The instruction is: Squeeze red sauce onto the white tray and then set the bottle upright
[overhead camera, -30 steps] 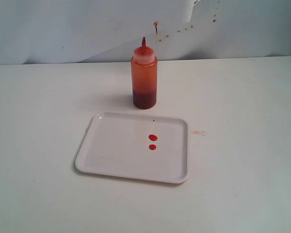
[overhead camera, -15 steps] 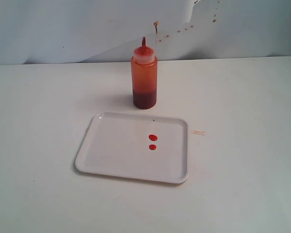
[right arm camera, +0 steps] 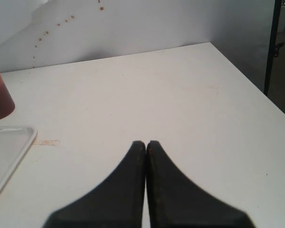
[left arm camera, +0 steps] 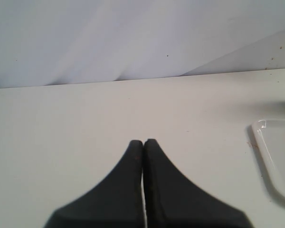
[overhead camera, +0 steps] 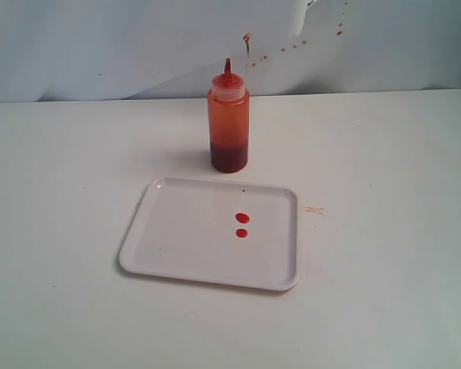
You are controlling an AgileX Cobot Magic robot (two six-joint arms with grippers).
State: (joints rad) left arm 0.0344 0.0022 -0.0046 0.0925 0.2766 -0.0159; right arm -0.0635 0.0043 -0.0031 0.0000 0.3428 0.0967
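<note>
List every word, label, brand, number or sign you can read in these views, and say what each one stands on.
There is no readable text in any view.
The bottle has no label or print.
The white tray is plain and holds only two drops of red sauce.
The small pale scrap beside the tray is too small to tell whether it has writing.
The wall shows only specks.

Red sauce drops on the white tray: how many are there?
2. One drop lies right of the tray's middle; the second drop sits just nearer the camera, close but apart. Nothing covers the tray, so none seem hidden.
</note>
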